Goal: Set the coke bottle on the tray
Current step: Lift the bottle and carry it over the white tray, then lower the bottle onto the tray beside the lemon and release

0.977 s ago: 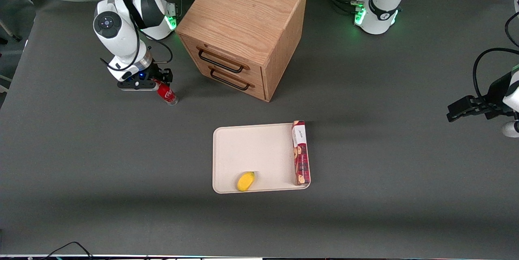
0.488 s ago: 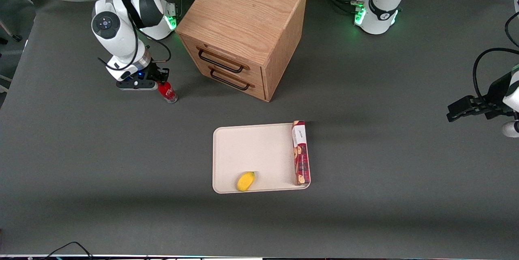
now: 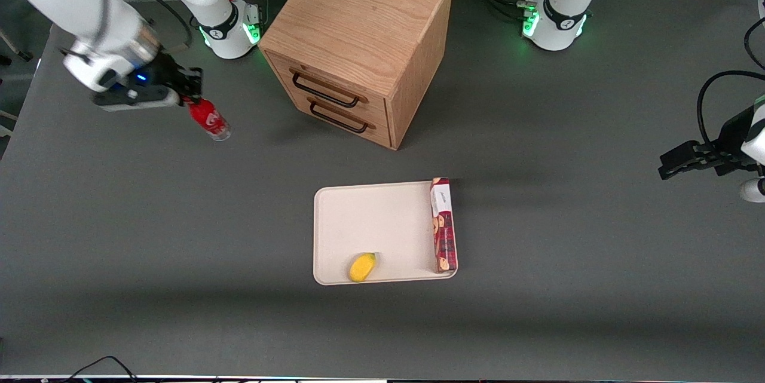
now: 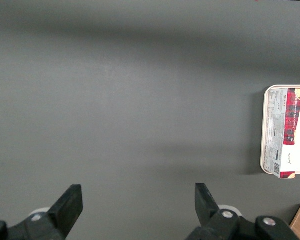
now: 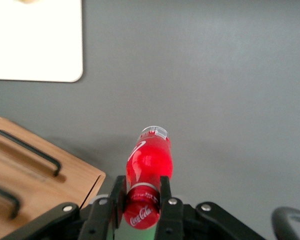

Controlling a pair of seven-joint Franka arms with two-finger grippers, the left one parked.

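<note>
**Front view stock: bottle held, tray waiting**

Front view, largest first. Wooden drawer cabinet (image 3: 358, 42), upper centre of the frame, two dark handles. Cream tray (image 3: 370, 221), lower centre, well apart from the bottle. Red biscuit box (image 3: 443, 224) along one tray edge. Gripper (image 3: 192, 96), upper left of the frame, fingers clamped on the cap end of the coke bottle (image 3: 208, 119), which hangs tilted, clear base lowest. Yellow fruit-shaped item (image 3: 362, 267) near the tray's nearest rim. Wrist view: bottle (image 5: 149, 165) pinched between both fingers (image 5: 164, 197).
</note>
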